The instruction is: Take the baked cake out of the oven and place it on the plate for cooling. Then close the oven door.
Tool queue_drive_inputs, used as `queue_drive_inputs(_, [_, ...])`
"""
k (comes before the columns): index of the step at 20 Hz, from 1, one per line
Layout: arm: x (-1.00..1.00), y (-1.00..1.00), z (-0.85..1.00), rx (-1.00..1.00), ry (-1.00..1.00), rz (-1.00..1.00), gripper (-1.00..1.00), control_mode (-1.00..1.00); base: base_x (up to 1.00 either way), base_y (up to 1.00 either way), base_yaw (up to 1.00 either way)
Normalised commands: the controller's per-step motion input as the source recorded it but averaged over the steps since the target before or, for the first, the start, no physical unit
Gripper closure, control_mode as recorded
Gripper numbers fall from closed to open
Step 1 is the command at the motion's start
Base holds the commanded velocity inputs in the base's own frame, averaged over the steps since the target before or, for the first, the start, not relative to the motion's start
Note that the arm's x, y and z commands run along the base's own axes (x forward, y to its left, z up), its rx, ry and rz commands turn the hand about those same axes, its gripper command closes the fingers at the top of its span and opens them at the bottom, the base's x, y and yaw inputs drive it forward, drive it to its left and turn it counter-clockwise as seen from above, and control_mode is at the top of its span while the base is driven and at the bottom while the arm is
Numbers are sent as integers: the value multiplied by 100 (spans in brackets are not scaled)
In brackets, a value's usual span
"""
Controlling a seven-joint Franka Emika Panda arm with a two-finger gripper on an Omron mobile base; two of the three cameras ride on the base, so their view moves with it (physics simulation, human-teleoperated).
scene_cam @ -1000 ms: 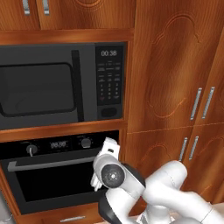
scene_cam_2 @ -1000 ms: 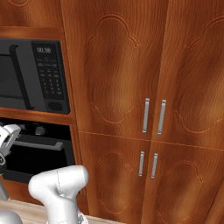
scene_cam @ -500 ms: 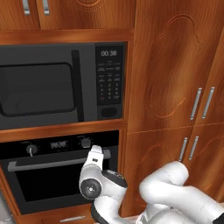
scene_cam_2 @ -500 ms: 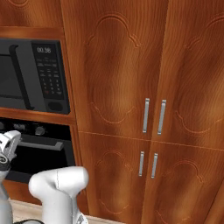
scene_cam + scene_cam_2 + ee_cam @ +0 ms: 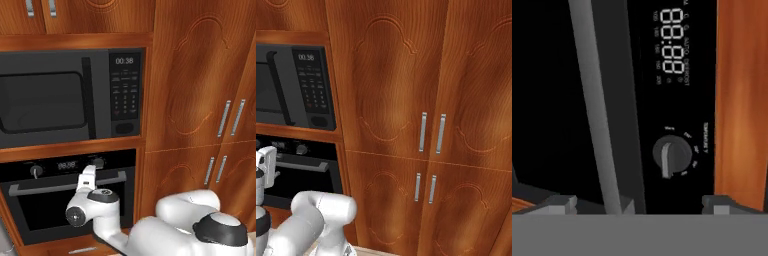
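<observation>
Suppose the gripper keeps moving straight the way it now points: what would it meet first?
Most likely the oven door: the open gripper faces the oven front, with the door's silver bar handle running up between its fingertips. Depth is unclear, so the handle probably comes first.

warm wooden cabinets (image 5: 391,100) with silver handles (image 5: 432,133) surround a microwave (image 5: 70,97).

The arm (image 5: 165,235) is glossy white, built of fat rounded links. Dark grey caps mark its joints: one round cap tops the nearest bulge, another rings the wrist. A small grey disc sits on the wrist's side. The hand (image 5: 88,178) is a slim white block.
</observation>
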Motion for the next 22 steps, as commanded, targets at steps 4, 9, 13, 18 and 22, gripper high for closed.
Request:
queue_drive_inputs(4, [34, 28, -50, -22, -19, 3, -100, -100, 0, 0, 0])
queue_drive_inputs(9, [27, 16, -50, -10, -12, 7, -100, -100, 0, 0, 0])
queue_drive_inputs(13, [43, 9, -27, 0, -1, 5, -100, -100, 0, 0, 0])
queue_drive_inputs(18, [41, 10, -23, 0, 0, 6, -100, -100, 0, 0, 0])
queue_drive_inputs(22, [41, 9, -23, 0, 0, 6, -100, -100, 0, 0, 0])
